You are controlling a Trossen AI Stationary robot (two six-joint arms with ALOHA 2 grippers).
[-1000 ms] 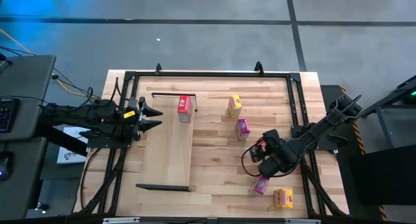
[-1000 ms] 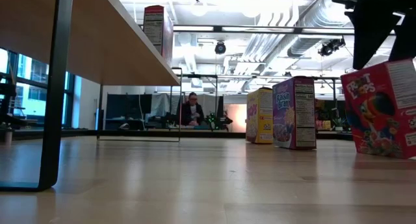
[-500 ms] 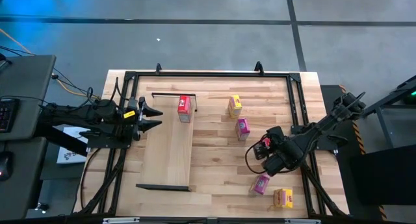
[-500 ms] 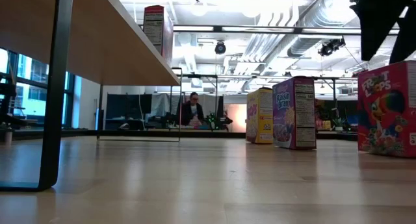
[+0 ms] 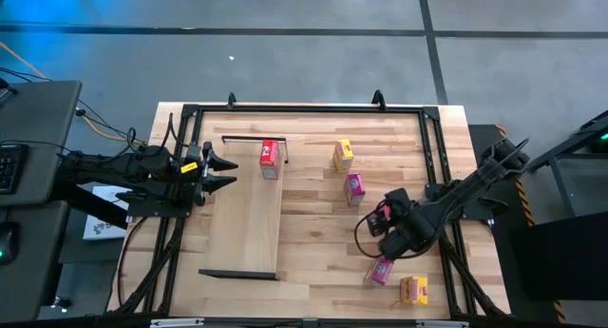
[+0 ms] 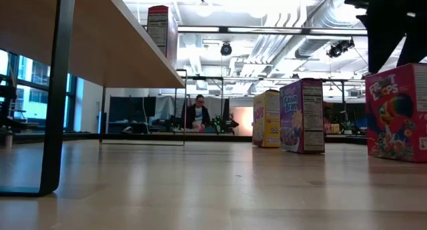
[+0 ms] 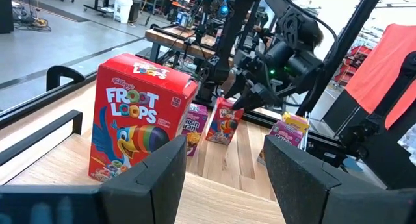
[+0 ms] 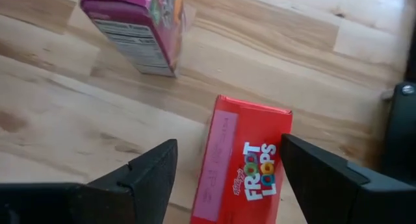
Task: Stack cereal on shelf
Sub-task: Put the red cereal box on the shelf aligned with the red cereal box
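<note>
My right gripper [image 5: 384, 249] is open above a red Froot Loops box [image 8: 247, 164] that stands upright on its base right of the table's middle. Its fingers stand on either side of the box's top, and no touch shows. My left gripper [image 5: 228, 171] is open and waits by the far left of the shelf [image 5: 245, 209]. It faces a second red box [image 7: 140, 117] that stands on the shelf's far end [image 5: 270, 159]. A yellow box [image 5: 343, 155], a pink box [image 5: 354, 187] and another yellow box [image 5: 413, 290] stand on the tabletop.
A black metal frame [image 5: 304, 109] runs round the tabletop. The shelf's underside [image 6: 100, 37] and one black leg [image 6: 57, 90] fill the left of the low view. A person [image 6: 197, 113] sits far behind the table. Bare wood lies between the shelf and the boxes.
The red box under my right gripper was tilted a second ago and now stands upright on the table. My right gripper swung a little toward the table's right edge and came back over the box.
</note>
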